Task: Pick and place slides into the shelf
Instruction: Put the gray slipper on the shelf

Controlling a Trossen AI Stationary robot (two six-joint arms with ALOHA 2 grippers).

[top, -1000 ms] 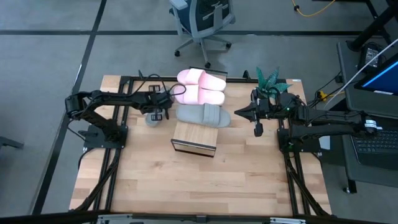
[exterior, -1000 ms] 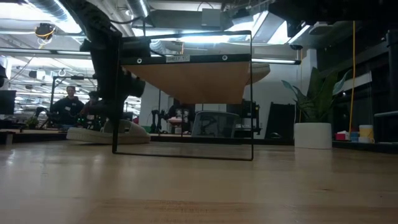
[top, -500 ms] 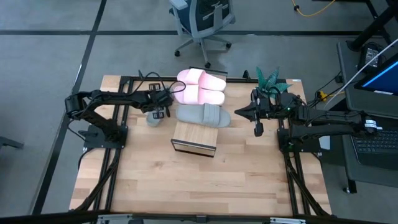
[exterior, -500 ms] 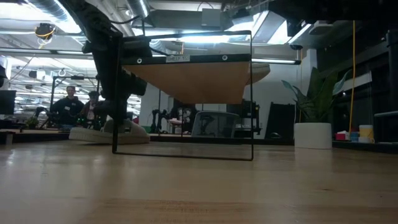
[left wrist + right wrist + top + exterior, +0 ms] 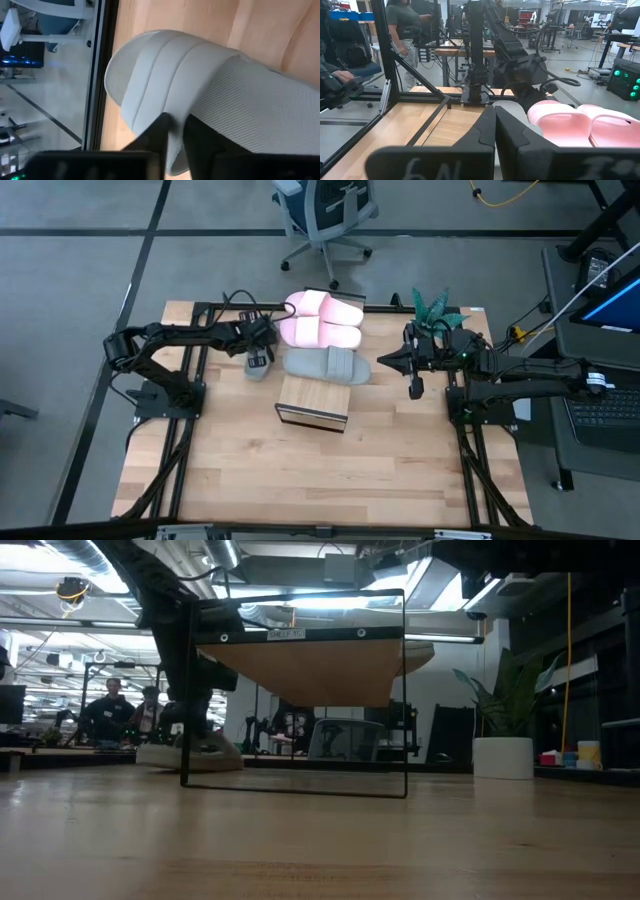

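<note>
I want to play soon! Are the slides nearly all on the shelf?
Nearly. Done: two pink slides and one grey slide lie on the shelf. In hand: the left gripper is at the last grey slide, on the table. Left: shelving it. The right gripper waits nearby.

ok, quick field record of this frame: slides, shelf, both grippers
pink slides: two, on shelf top, far end
grey-green slide on shelf: lying across the top, nearer than the pink pair
second grey-green slide: on table by left gripper
shelf: mid-table, near end bare
left gripper: down at second grey-green slide
right gripper: shut, waiting right of shelf
</note>
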